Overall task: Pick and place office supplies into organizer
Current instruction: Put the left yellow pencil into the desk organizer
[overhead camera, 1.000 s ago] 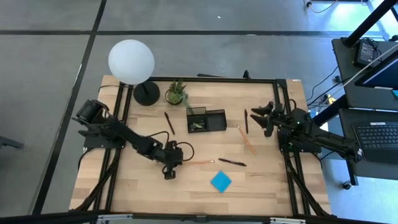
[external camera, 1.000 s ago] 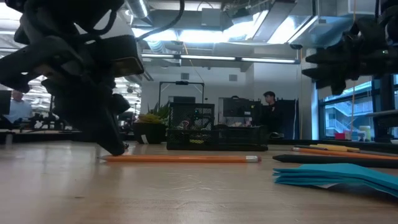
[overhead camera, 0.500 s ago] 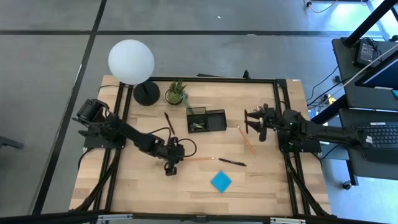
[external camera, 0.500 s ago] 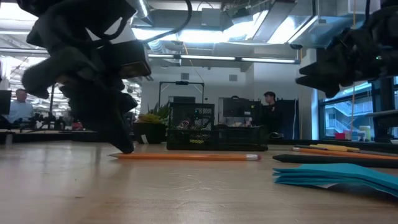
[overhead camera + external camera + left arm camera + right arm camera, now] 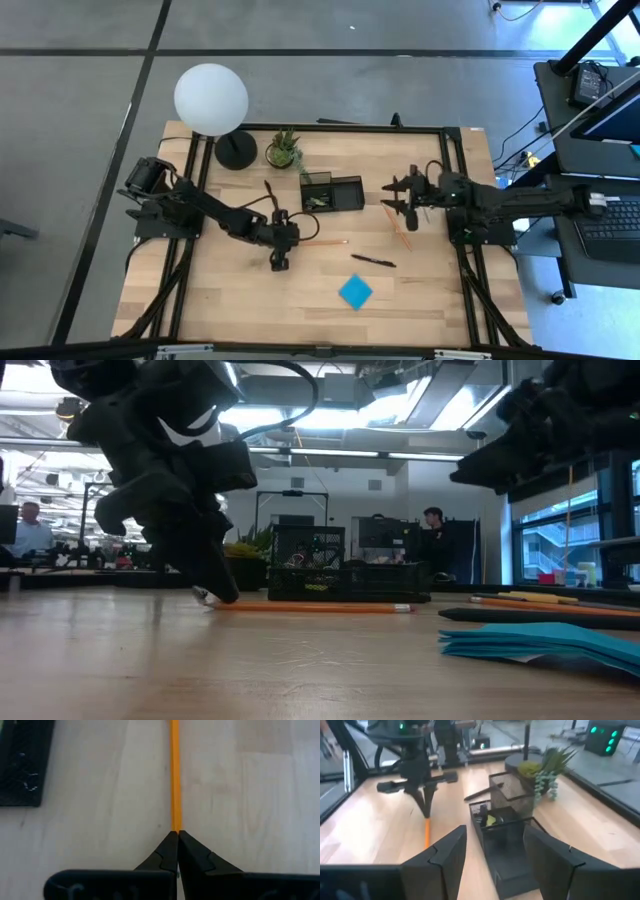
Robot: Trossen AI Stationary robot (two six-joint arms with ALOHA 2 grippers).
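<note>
Left gripper (image 5: 176, 834), fingers pinched on the orange pencil (image 5: 175, 775) whose tip they hide in centre frame; right gripper (image 5: 492, 845) is part open.

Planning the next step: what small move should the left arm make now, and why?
Probably lift. The left gripper has its fingers shut on the end of the orange pencil, whose other end seems to lie on the table, short of the organizer.

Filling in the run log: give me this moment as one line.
left pincer: shut on orange pencil, tip end, on table | right pincer: open, empty, facing organizer | blue sticky pad: untouched
</note>
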